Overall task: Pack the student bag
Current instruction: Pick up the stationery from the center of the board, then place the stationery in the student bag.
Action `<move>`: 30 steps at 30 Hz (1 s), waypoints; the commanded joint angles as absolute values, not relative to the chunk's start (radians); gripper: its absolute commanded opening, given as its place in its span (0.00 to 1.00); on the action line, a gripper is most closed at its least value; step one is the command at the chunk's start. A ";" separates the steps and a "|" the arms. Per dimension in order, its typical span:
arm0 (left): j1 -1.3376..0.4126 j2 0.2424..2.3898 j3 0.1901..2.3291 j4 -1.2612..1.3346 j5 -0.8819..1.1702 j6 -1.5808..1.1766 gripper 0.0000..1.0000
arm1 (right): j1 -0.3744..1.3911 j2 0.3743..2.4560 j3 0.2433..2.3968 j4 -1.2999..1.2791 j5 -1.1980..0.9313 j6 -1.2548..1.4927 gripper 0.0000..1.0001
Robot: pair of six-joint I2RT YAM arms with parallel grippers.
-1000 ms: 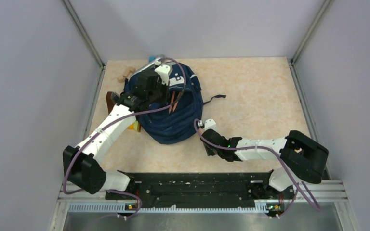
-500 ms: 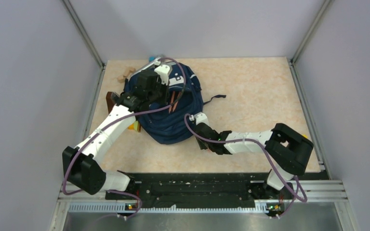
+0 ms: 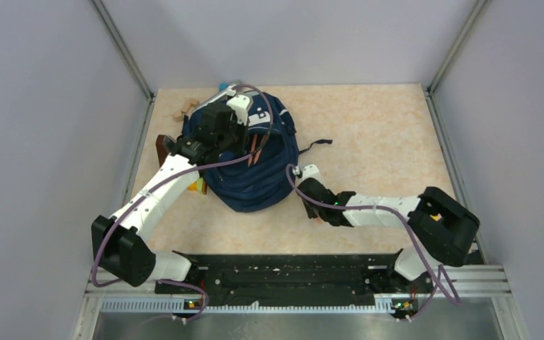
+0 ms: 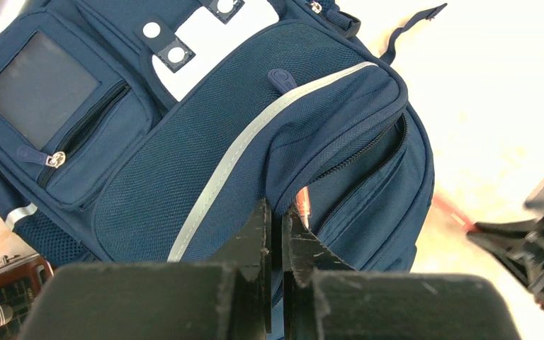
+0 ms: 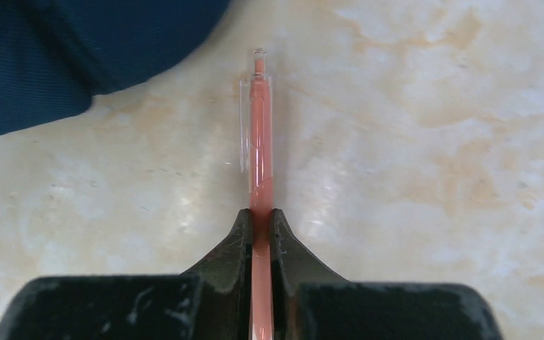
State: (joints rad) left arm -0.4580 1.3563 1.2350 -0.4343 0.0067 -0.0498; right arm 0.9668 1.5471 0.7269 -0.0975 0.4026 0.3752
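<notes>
Two grippers are seen, each pressed together on something. The student bag (image 3: 255, 166) is laid flat on the far left part of the table (image 3: 382, 134), with its white patch turned up. The left gripper (image 4: 276, 227) is clamped on the lip of an open zip pocket of the bag, and an orange tip (image 4: 302, 202) is seen just inside that pocket. The right gripper (image 5: 261, 230), at the near right of the bag, is closed on an orange pen (image 5: 258, 134) with a clear clip. The pen's free end is near the bag's edge but apart from it. Whether the pen is lifted off the table cannot be told. A brown object (image 3: 163, 147) is seen just left of the bag.
</notes>
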 commanded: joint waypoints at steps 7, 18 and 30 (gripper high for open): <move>-0.552 1.331 1.271 -0.358 0.172 -0.022 0.00 | 0.728 1.153 0.643 -0.157 0.203 0.379 0.00; -0.698 1.514 1.406 -0.359 0.283 -0.106 0.00 | 0.645 0.878 0.662 -0.203 -0.047 0.433 0.00; -0.802 1.544 1.358 -0.123 0.243 -0.307 0.00 | 0.644 0.891 0.597 -0.133 -0.128 0.576 0.00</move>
